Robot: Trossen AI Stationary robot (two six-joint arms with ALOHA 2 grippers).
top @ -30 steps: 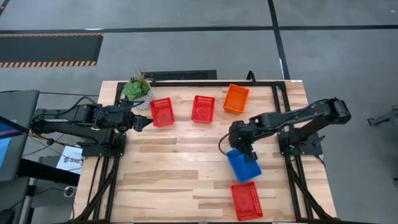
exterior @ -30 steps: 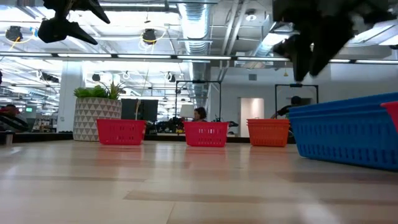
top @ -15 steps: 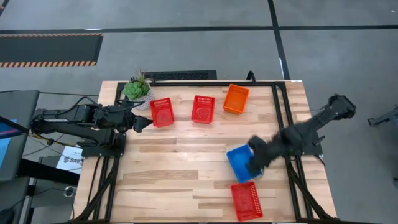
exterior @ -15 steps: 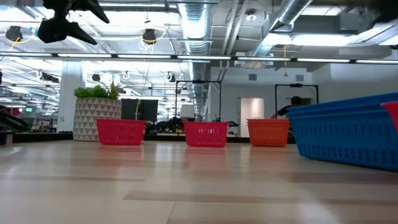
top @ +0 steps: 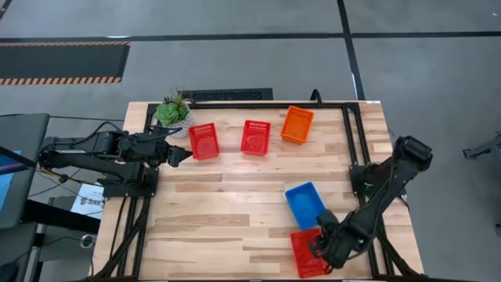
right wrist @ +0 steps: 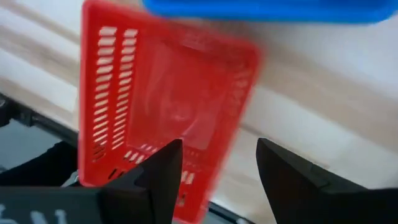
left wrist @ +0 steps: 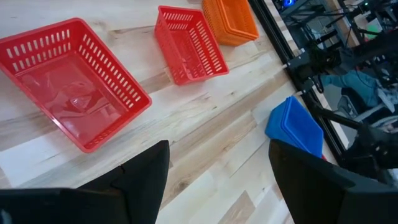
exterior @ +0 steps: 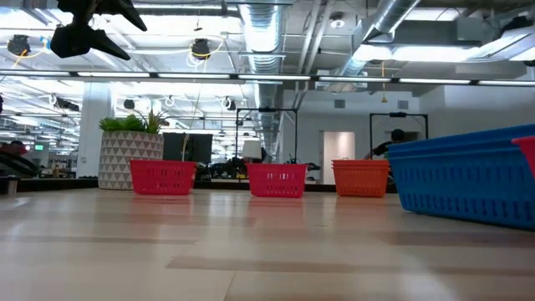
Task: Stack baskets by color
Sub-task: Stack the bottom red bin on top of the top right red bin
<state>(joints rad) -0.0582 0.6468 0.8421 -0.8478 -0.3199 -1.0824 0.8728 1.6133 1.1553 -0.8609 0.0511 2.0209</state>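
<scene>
From above, the right gripper (top: 325, 249) is seen at the lower right over a red basket (top: 307, 252), with a blue basket (top: 304, 204) just above it. Two more red baskets (top: 203, 140) (top: 256, 136) and an orange basket (top: 297, 124) are lined along the upper edge; the left gripper (top: 182, 155) is held beside the leftmost.

In the left wrist view, its fingers (left wrist: 140, 177) are spread apart, empty.

In the right wrist view, the fingers (right wrist: 158, 174) are parted over the red basket, nothing clamped.

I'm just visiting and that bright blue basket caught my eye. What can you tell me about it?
The blue basket is a small rectangular plastic tray with slotted mesh sides and a thicker rim, sitting open side up on the wooden table. It rests turned at a slight angle toward the table's right side, just above a red basket. Nothing grips it.
</scene>
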